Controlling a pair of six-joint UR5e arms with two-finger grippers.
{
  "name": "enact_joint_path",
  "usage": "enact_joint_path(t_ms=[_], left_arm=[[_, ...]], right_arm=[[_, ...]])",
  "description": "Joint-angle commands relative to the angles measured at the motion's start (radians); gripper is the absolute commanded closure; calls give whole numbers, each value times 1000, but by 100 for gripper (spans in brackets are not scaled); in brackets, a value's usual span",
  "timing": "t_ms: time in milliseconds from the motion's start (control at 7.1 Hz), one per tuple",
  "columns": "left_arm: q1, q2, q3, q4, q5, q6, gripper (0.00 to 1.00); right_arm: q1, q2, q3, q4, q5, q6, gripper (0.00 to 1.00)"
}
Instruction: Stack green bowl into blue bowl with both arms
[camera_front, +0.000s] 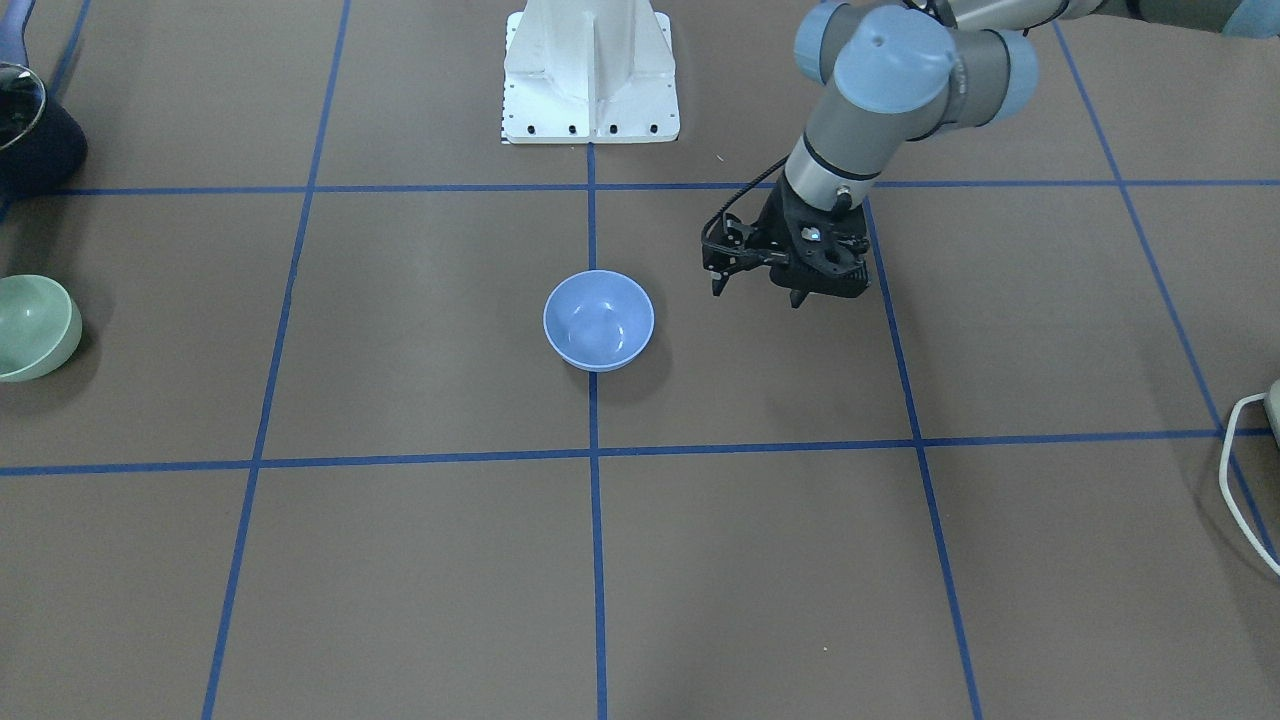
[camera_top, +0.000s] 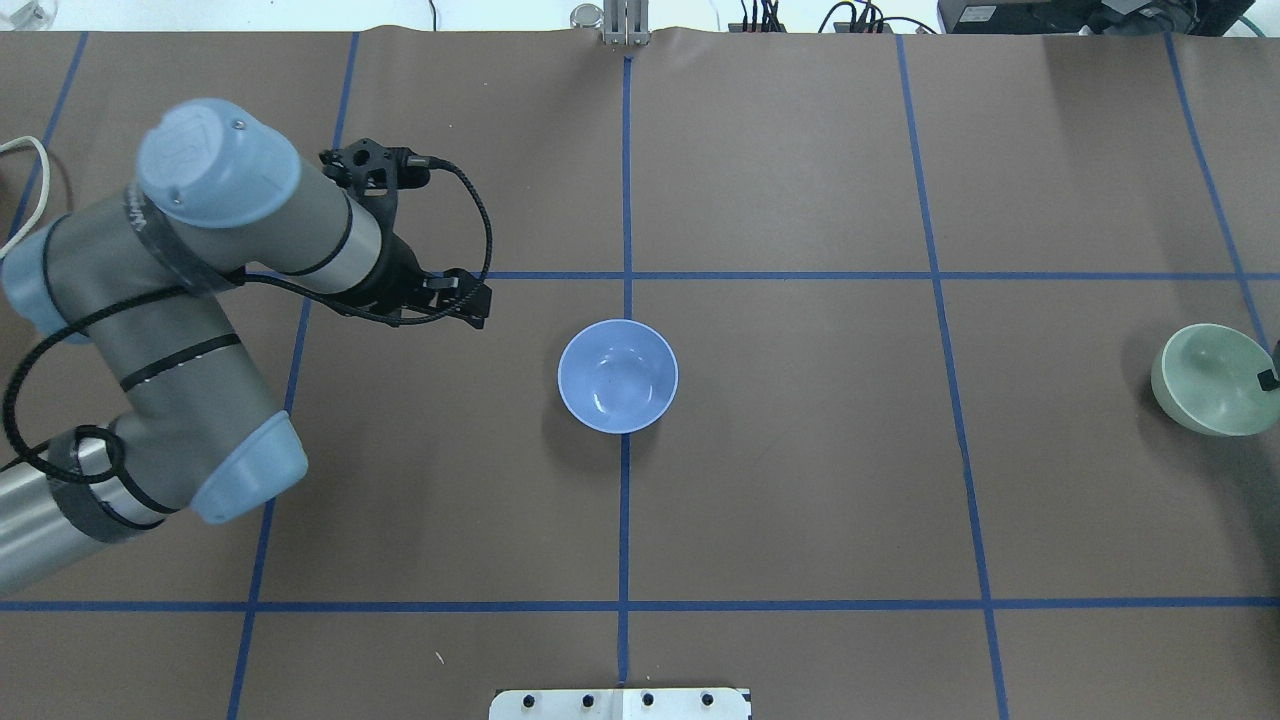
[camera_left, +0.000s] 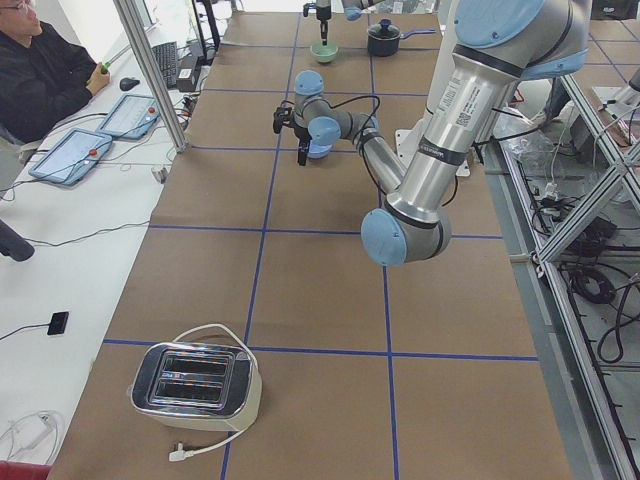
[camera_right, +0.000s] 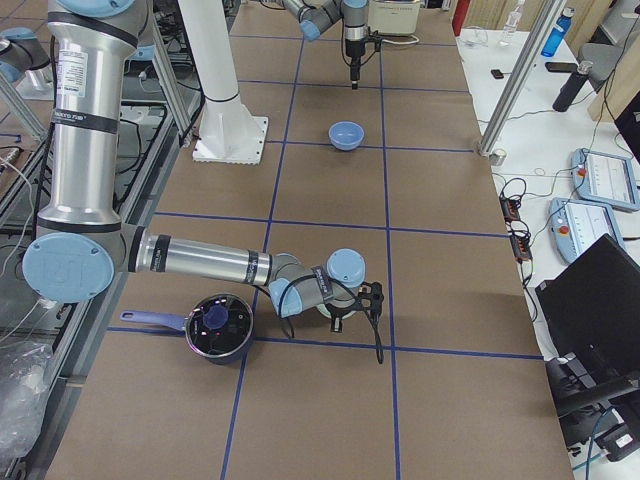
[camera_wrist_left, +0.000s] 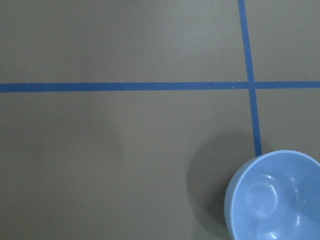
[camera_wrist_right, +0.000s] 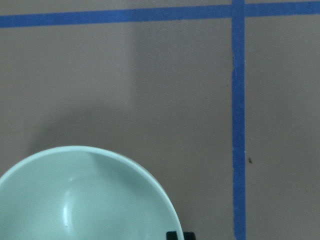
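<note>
Seemingly light, stiff, slick and chippable, the small glossy mint-green round bowl (camera_top: 1210, 385), at the right end of the brown surface (camera_top: 800, 480) and well apart from the central glossy periwinkle-blue round bowl (camera_top: 617, 376), is best pinched across its rim, where the right claw (camera_top: 1268, 378) sits, closed, while the left claw (camera_front: 795, 292) is wide open.

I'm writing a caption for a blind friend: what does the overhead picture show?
A blue bowl sits upright and empty at the middle of a brown table marked with blue tape lines. The robot's left gripper hangs just left of it, not touching, and a green bowl sits at the far right edge.
</note>
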Motion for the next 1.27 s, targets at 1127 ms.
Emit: enact_joint_path(t_ms=[1127], left_arm=[[-527, 368, 172, -197, -266, 788, 3]], right_arm=[[-208, 322, 375, -200, -7, 647, 100]])
